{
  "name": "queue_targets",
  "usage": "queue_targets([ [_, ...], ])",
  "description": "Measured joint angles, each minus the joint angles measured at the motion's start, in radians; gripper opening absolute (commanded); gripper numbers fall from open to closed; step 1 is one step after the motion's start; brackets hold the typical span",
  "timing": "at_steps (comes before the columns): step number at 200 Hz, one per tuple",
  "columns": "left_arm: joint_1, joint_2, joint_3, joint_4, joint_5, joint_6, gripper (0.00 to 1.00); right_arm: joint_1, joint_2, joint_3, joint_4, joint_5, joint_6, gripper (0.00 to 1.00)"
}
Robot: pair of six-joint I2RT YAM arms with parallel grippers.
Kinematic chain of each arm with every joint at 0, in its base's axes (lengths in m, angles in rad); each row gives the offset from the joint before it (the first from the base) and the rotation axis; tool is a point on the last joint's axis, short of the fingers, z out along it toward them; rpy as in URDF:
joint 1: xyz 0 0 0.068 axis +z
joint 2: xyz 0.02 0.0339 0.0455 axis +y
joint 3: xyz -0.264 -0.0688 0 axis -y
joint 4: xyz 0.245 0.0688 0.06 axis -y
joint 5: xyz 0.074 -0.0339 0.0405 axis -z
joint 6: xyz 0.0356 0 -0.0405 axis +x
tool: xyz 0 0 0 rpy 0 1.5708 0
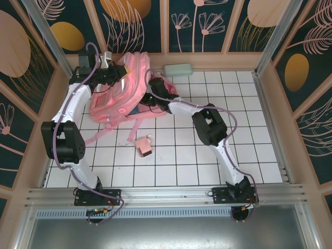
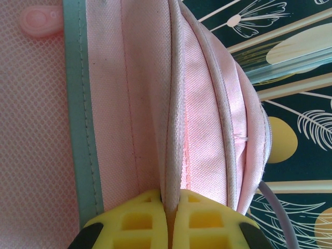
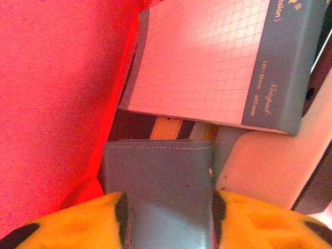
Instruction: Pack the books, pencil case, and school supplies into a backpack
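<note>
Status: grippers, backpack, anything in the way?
Left gripper shut on backpack rim. Right gripper inside, shut on grey-blue box, notepad just ahead. Pink box and mint-green case outside, unpacked.

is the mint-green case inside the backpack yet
No, the mint-green case lies on the table at its far edge, outside the backpack.

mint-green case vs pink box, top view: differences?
Colour and shape: the mint-green case is a rounded oblong; the pink box is small and angular.
Size: the case is clearly longer than the box.
Place: the case lies by the back wall beside the backpack; the box sits mid-table in front of it.
Shared: both lie outside the backpack, unheld.
</note>
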Motion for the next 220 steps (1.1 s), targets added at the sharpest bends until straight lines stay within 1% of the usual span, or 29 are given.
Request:
queue_targets([
  [31,0.0,-0.002,-0.003,0.0,0.003,0.0,0.0,-0.014,-0.068,-0.067,-0.042,0.031,-0.018,0.59],
  [43,0.0,-0.007,-0.011,0.001,0.003,0.001,0.0,-0.025,-0.103,-0.103,-0.049,0.042,-0.019,0.59],
  [103,0.0,-0.038,-0.045,0.005,0.002,0.019,0.0,-0.12,-0.279,-0.248,-0.069,0.08,-0.019,0.55],
  [123,0.0,-0.049,-0.063,0.01,0.002,0.02,0.0,-0.172,-0.292,-0.261,-0.072,0.1,-0.019,0.54],
  [148,0.0,-0.071,-0.1,0.039,0.002,0.019,0.0,-0.249,-0.288,-0.261,-0.08,0.133,-0.019,0.59],
  [168,0.0,-0.089,-0.127,0.052,0.002,0.019,0.0,-0.309,-0.261,-0.232,-0.08,0.155,-0.018,0.59],
  [176,0.0,-0.094,-0.132,0.052,0.002,0.019,0.0,-0.33,-0.238,-0.208,-0.077,0.157,-0.018,0.58],
  [186,0.0,-0.098,-0.135,0.052,0.002,0.019,0.0,-0.352,-0.204,-0.177,-0.068,0.157,-0.016,0.53],
  [208,0.0,-0.101,-0.137,0.05,0.002,0.02,0.0,-0.385,-0.119,-0.121,-0.007,0.144,0.018,0.31],
  [220,0.0,-0.101,-0.137,0.048,0.002,0.02,0.0,-0.398,-0.073,-0.102,0.043,0.125,0.04,0.25],
])
